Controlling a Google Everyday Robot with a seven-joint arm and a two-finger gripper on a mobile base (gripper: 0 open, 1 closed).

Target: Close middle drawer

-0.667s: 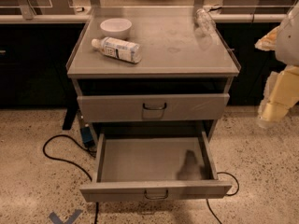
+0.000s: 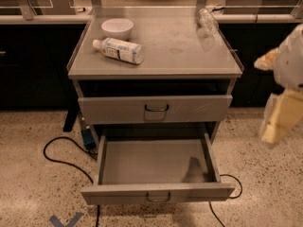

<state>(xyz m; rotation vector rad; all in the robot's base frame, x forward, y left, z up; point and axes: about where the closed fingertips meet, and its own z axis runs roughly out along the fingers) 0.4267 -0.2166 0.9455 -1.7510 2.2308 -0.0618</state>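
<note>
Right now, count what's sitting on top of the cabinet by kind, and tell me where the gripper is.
Bowls: 1 (white bowl)
Bottles: 2 (labelled bottle, clear bottle)
Total: 3
The gripper hangs to the right of the cabinet, apart from the open middle drawer.

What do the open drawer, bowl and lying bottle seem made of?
Open drawer: grey sheet metal, matte, with thin folded walls and a wire handle. Bowl: white, smooth, likely ceramic or plastic. Bottle: probably plastic, white with a printed label. The gripper hangs right of the cabinet, touching none.
</note>
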